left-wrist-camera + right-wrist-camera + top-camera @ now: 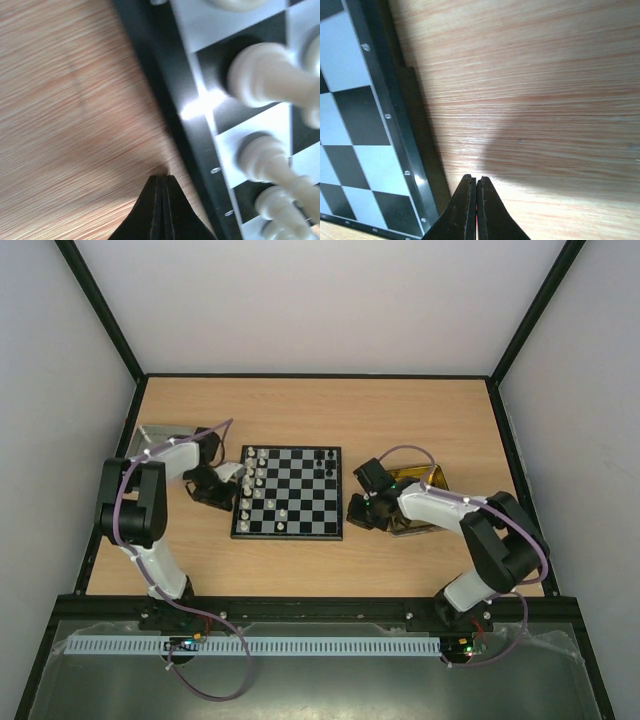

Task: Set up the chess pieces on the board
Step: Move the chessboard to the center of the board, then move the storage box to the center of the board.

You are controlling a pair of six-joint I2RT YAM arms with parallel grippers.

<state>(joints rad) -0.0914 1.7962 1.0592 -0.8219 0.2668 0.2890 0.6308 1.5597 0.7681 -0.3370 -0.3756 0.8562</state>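
Note:
The board [288,492] lies mid-table with its dark frame showing. White chess pieces [252,480] stand in its left columns, and a few black ones [325,455] stand at its far right. My left gripper [228,500] is shut and empty, low over the wood just left of the board. In the left wrist view it [162,179] points beside the frame [165,85], with white pieces [265,75] close by. My right gripper [354,514] is also shut and empty by the board's right edge. The right wrist view shows it [472,180] over bare wood beside the board [350,140].
A shallow silver tray [160,435] sits at the far left behind the left arm. A yellow-tinted tray [425,480] lies to the right, partly under the right arm. Black enclosure rails run along the table's edges.

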